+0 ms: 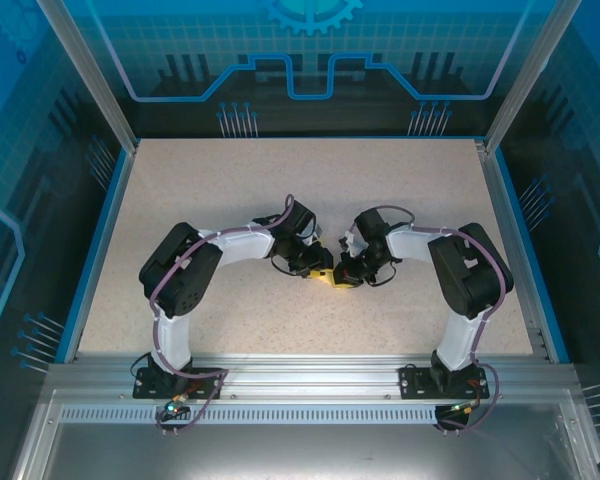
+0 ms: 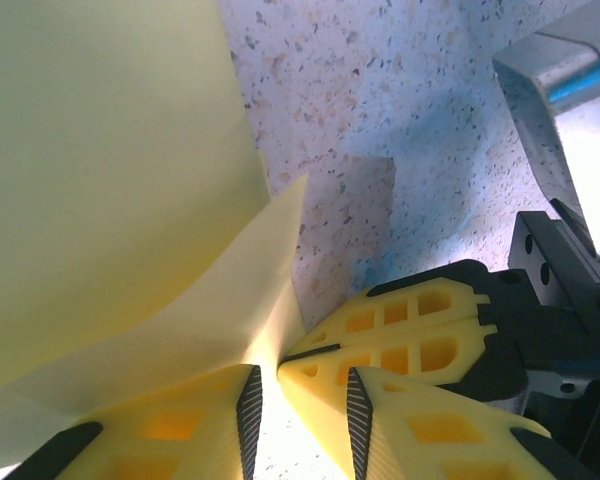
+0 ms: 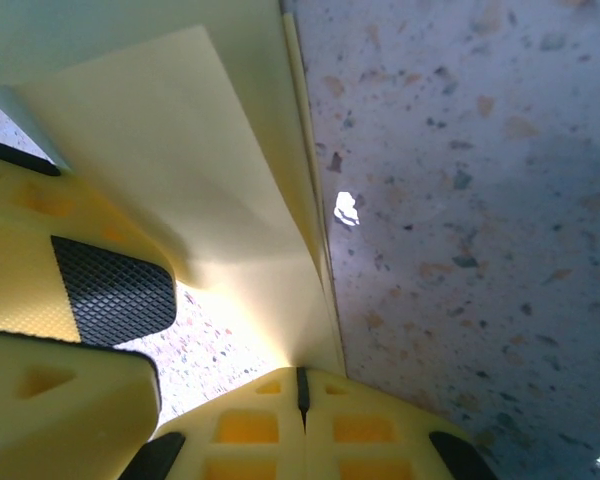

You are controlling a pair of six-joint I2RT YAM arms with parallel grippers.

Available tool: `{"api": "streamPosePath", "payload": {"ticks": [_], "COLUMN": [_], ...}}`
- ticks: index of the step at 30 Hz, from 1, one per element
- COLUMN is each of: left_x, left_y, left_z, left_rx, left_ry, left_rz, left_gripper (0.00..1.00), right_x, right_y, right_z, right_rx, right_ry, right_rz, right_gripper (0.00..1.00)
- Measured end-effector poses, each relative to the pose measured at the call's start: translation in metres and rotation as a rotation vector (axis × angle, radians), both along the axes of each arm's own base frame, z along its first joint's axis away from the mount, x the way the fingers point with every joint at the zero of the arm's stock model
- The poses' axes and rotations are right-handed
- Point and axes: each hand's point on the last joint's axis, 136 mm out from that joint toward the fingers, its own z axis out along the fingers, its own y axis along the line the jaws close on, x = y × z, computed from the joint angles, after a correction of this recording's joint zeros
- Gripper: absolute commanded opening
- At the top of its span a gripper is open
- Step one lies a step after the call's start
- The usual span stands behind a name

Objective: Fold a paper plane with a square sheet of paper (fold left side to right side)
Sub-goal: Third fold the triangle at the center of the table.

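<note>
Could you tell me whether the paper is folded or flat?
Folded: the paper shows overlapping layers, bent up off the table.

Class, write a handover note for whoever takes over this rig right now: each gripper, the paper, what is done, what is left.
Left gripper: jaws apart, square sheet of paper beside one pad, not clamped.
Right gripper: shut on the sheet's edge.
Paper: lifted off the table and bent, between the two grippers.
Done: sheet picked up, fold looks begun.
Left: lay left side onto right, crease, then remaining folds.
</note>
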Motion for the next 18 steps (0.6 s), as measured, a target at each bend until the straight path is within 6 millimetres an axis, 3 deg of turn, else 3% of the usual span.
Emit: {"api": "streamPosePath", "payload": {"ticks": [18], "left_x": [0.004], "left_y": [0.005], "left_z": [-0.02], "left_rx": [0.055], "left_ry": [0.017], "left_rz": [0.018], "left_gripper": [0.27], "right_x": [0.0], "right_y": [-0.001], "right_z": [0.0], "right_rx": [-0.004], "right_ry": [0.0], "right_rz": [0.0], "right_gripper": [0.0]}}
